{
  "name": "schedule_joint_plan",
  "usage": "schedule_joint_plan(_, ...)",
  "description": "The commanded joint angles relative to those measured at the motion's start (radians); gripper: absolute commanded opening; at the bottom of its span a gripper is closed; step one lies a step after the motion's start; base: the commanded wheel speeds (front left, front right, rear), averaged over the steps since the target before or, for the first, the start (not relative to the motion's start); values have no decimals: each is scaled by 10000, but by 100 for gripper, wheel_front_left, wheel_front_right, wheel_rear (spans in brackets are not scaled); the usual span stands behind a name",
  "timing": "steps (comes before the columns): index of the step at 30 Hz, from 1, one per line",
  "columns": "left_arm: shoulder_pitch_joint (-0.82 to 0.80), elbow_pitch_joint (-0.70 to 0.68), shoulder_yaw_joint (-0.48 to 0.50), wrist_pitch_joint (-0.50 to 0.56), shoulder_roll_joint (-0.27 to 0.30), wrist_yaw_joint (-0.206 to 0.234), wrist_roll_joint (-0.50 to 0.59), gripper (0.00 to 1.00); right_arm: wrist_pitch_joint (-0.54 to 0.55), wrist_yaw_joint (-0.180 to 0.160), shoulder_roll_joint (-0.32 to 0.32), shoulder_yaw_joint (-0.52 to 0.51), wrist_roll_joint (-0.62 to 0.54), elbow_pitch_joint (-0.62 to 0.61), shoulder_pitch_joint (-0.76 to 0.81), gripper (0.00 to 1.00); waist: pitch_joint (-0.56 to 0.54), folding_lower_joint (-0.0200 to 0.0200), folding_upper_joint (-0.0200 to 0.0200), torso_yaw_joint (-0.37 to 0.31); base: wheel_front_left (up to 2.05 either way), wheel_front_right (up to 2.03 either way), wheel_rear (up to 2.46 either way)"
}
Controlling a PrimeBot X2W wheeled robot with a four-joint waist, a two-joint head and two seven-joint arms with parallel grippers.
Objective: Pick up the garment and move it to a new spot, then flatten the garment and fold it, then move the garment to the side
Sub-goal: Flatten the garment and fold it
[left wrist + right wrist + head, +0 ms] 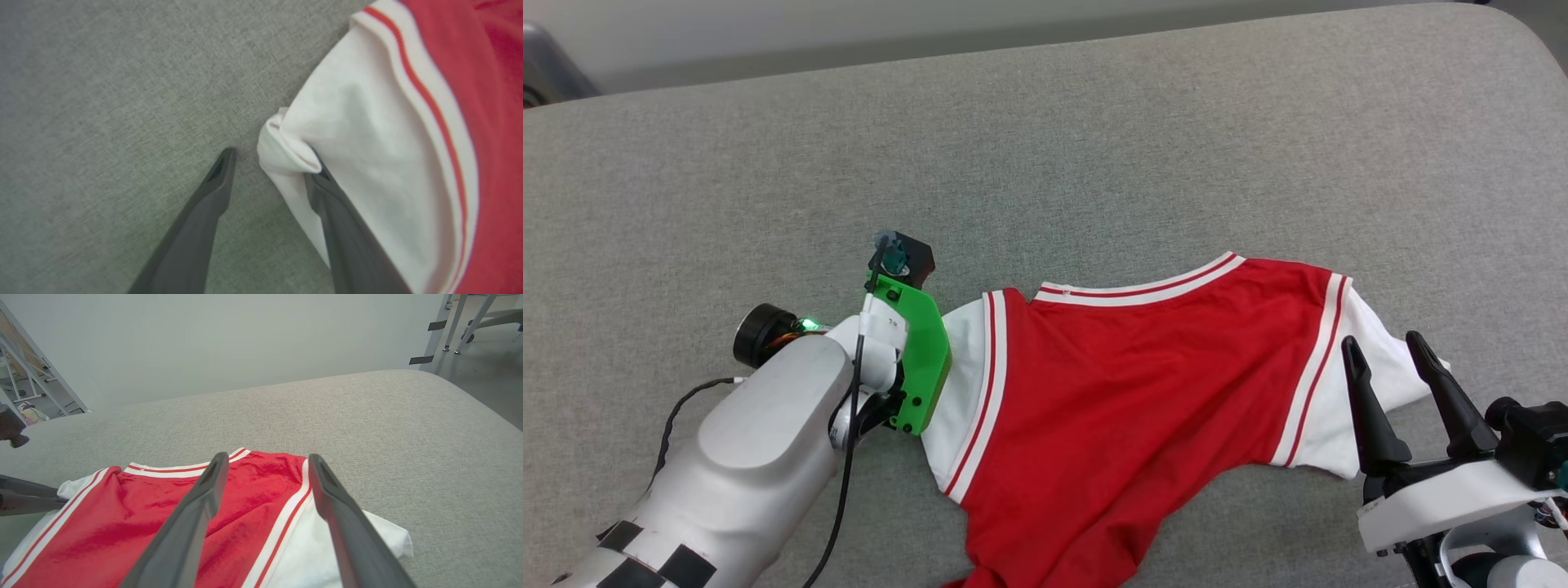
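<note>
The garment (1135,376) is a red jersey with white sleeves and red-white striped trim, lying print-down and rumpled on the grey cushion. My left gripper (271,157) stands at its left white sleeve (367,122), jaws apart. One finger rests on bare cushion, and the other has its tip tucked under the sleeve's rolled edge. In the head view the green wrist mount (923,359) hides those fingers. My right gripper (1382,339) hovers open over the right white sleeve (1388,367), holding nothing. The right wrist view looks along the right gripper (268,456) across the jersey (102,522).
The grey cushioned surface (1094,147) stretches wide behind and to both sides of the garment. Its rounded far edge meets a pale wall (245,343). Metal frame legs (24,375) stand beyond the left end, chair legs (474,322) beyond the right.
</note>
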Motion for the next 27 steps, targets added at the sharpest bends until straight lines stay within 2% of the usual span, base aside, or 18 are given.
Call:
schedule_joint_plan(1, 651, 432, -512, 349, -247, -181, -53, 0, -76, -7, 44, -25, 82, 64, -165, 100, 38, 0, 0, -45, 0, 0, 0)
schedule_joint_plan(3, 619, 422, -623, 296, -256, -246, 52, 0, -83, -7, 58, -64, 127, 148, -173, 100, -3, 0, 0, -35, 0, 0, 0)
schedule_joint_plan(5, 579, 333, -522, -177, -288, -131, 141, 0, -58, -7, 63, -129, 165, 221, -160, 100, -73, 0, 0, 18, 0, 0, 0)
schedule_joint_plan(10, 658, 30, 65, -1698, -174, 509, 251, 0, 132, -7, -6, -466, 359, 443, -122, 100, -419, 0, 0, 229, 0, 0, 0)
schedule_joint_plan(15, 1061, -767, 830, -2959, 352, 1286, 191, 0, 584, -7, -280, -1093, 722, 943, -142, 100, -794, 0, 0, 494, 0, 0, 0)
schedule_joint_plan(21, 1876, -2266, 1474, -3520, 1225, 2050, 39, 0, 1746, -7, -1147, -1518, 1404, 1825, -329, 100, -1117, 0, 0, 821, 0, 0, 0)
schedule_joint_plan(27, 2527, -3932, 1752, -3401, 1933, 2704, 14, 0, 3486, -7, -2300, -1455, 2422, 2748, -928, 100, -1098, 0, 0, 1135, 0, 0, 0)
